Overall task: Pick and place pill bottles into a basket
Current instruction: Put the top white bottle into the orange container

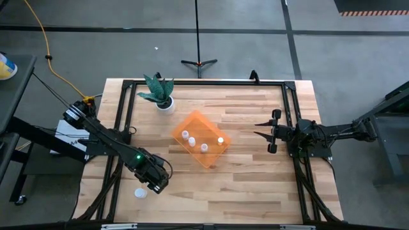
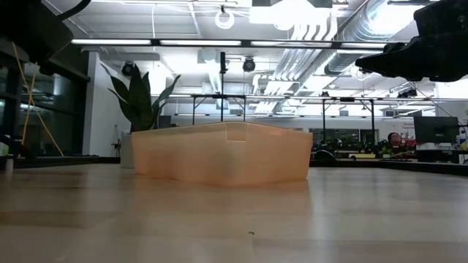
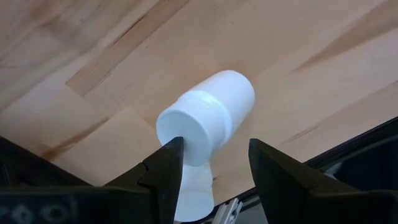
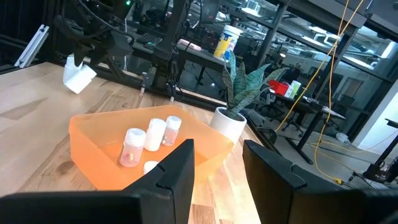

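Note:
One white pill bottle [image 3: 208, 115] lies on its side on the wood near the table's front left corner and also shows in the high view [image 1: 140, 192]. My left gripper [image 3: 214, 165] is open, low over the table. Its fingers stand just short of the bottle's cap [image 3: 186, 130], one fingertip in front of the cap's edge. It shows in the high view [image 1: 156, 181] too. The orange basket [image 1: 203, 158] sits mid-table with several pill bottles [image 4: 146, 140] inside. My right gripper [image 1: 263, 131] is open and empty, level above the table to the basket's right.
A white pot with a green plant [image 1: 161, 94] stands beyond the basket, toward the far left. A black frame [image 1: 204, 83] runs round the table's edges. Bare wood lies between the loose bottle and the basket.

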